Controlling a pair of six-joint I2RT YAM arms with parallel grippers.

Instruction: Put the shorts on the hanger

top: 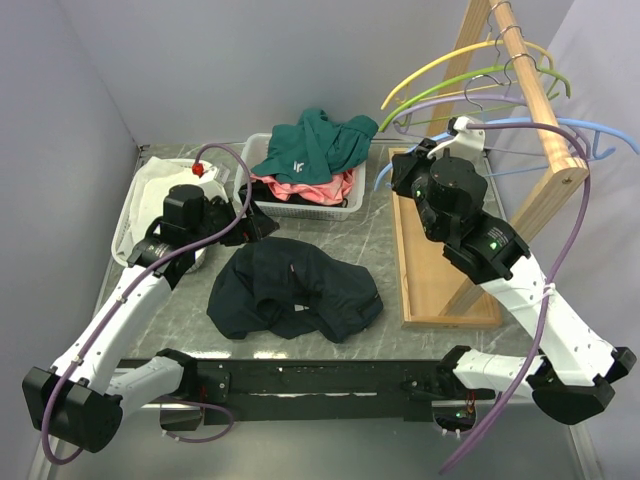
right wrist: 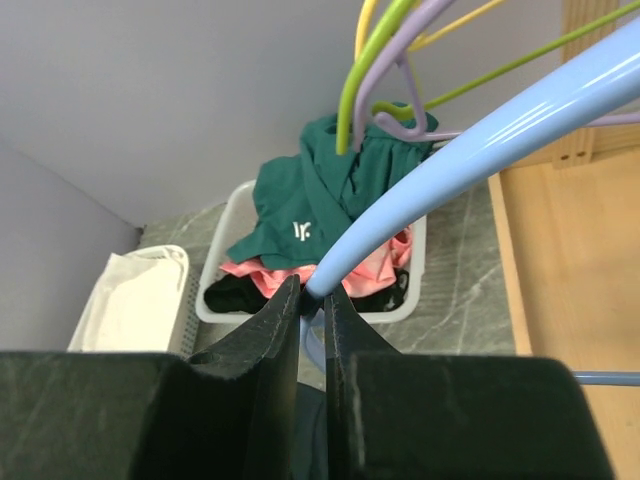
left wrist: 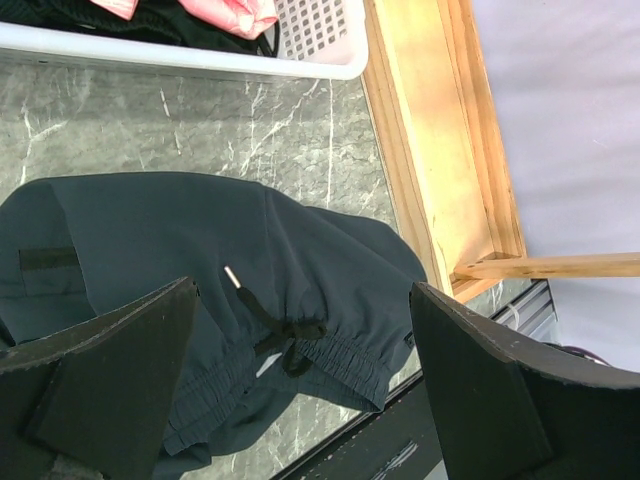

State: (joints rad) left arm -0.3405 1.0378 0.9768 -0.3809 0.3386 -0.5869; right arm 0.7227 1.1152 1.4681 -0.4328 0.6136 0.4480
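The dark navy shorts (top: 295, 290) lie crumpled on the table in front of the arms. In the left wrist view the shorts (left wrist: 190, 240) show their elastic waistband and black drawstring. My left gripper (top: 262, 227) hovers over their far left edge, open and empty, jaws wide apart (left wrist: 300, 385). The light-blue hanger (top: 592, 130) hangs on the wooden rack's rod. My right gripper (top: 400, 172) is shut on its left end, and the right wrist view shows the hanger (right wrist: 480, 140) pinched between the fingertips (right wrist: 312, 300).
A white basket (top: 352, 205) with a teal and a pink garment stands at the back. A white bin (top: 135, 200) is at the left. The wooden rack base (top: 435, 270) stands at the right, with yellow (top: 450, 62), green (top: 470, 78) and lavender (top: 440, 103) hangers on the rod.
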